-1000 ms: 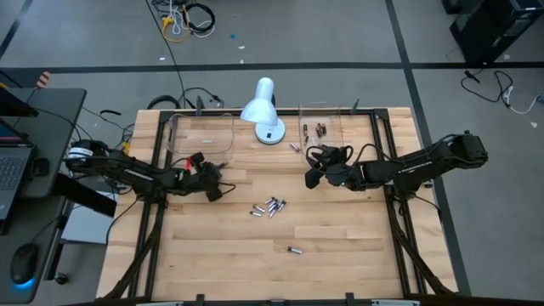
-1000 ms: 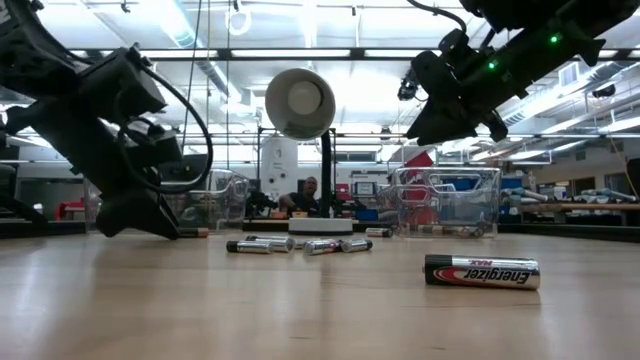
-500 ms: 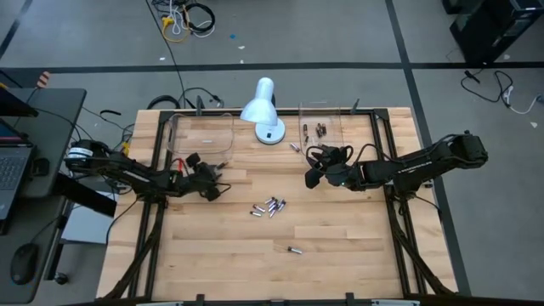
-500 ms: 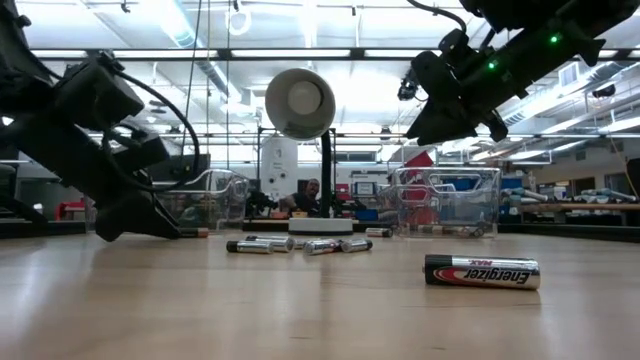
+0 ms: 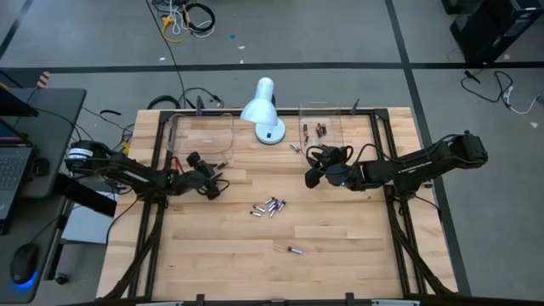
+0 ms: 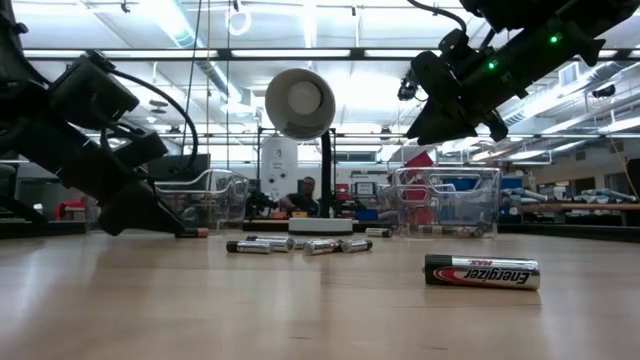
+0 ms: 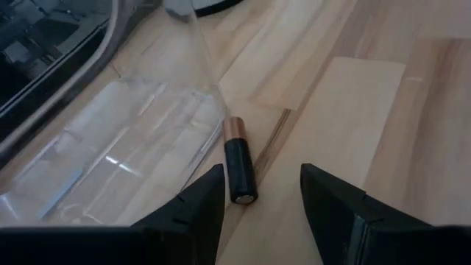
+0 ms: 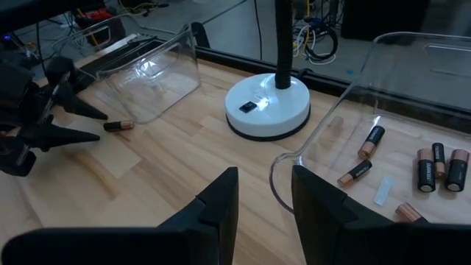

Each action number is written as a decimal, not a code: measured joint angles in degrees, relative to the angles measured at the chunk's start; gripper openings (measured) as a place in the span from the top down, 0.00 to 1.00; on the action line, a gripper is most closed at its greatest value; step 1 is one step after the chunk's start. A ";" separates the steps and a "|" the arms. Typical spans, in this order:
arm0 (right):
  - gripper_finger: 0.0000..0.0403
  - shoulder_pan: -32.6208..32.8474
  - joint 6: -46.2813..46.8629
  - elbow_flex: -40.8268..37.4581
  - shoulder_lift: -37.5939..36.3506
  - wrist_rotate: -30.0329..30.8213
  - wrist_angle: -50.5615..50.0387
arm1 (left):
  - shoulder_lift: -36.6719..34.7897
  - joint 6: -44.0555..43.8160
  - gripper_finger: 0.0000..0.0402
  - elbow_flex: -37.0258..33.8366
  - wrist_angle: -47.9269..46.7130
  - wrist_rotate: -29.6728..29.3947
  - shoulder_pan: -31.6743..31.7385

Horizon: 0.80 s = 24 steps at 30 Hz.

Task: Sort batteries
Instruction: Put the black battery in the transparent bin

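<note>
Since a second ago the left gripper [image 5: 218,181] has turned a little and stayed low, while the right arm has not stirred. Its fingers [image 7: 195,213] stand wide, holding nothing, with a copper-topped battery [image 7: 238,168] lying just ahead between them, right against the left clear tray [image 7: 110,158]. The right gripper [image 5: 311,177] hovers half open and empty beside the right clear tray [image 8: 412,88], which already holds several batteries [image 8: 430,166] (the left one looks empty). Farther out, a cluster [image 5: 269,206] and a lone battery [image 5: 294,250] wait unsorted, so most work remains. Only the low view reads the lone cell's label.
</note>
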 joint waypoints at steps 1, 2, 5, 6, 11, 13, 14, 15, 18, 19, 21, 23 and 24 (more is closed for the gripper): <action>0.72 0.00 0.00 0.00 0.00 0.00 0.02 | 0.00 0.00 0.56 0.00 -0.27 0.30 0.24; 0.72 0.00 0.02 0.00 0.00 0.00 0.00 | 0.00 0.00 0.56 0.00 -0.45 0.45 0.49; 0.72 0.00 0.01 0.00 0.00 0.03 0.02 | 0.07 0.25 0.56 0.00 -0.27 0.60 1.19; 0.72 0.00 0.02 0.00 0.00 0.19 0.02 | 0.07 0.26 0.56 0.00 -0.28 0.62 1.44; 0.72 0.00 0.00 0.00 0.00 0.83 0.00 | 0.07 0.39 0.56 0.00 -0.21 2.76 2.79; 0.72 0.00 0.00 0.00 0.00 0.85 0.00 | 0.07 0.42 0.56 0.00 -0.21 3.76 3.23; 0.72 0.00 0.00 0.00 0.00 0.85 0.00 | 0.07 0.42 0.56 0.00 -0.21 4.32 3.40; 0.72 0.00 -0.01 0.00 0.00 0.85 0.00 | 0.07 0.42 0.56 0.00 -0.25 5.04 3.58; 0.72 0.00 -0.04 0.00 0.00 0.85 -0.03 | 0.07 0.40 0.56 0.00 -0.23 5.61 3.97; 0.72 0.00 -0.06 0.00 0.00 0.85 -0.01 | 0.07 0.30 0.56 0.00 -0.23 5.60 4.00; 0.72 0.00 -0.21 0.00 0.00 0.85 -0.02 | 0.07 0.26 0.56 0.00 -0.23 5.56 4.00; 0.72 -0.02 -0.26 0.00 0.00 0.85 0.00 | 0.07 0.24 0.56 0.02 -0.27 5.54 4.00; 0.72 -0.01 -0.33 0.00 0.00 0.85 0.00 | 0.07 0.24 0.56 0.02 -0.35 5.52 4.00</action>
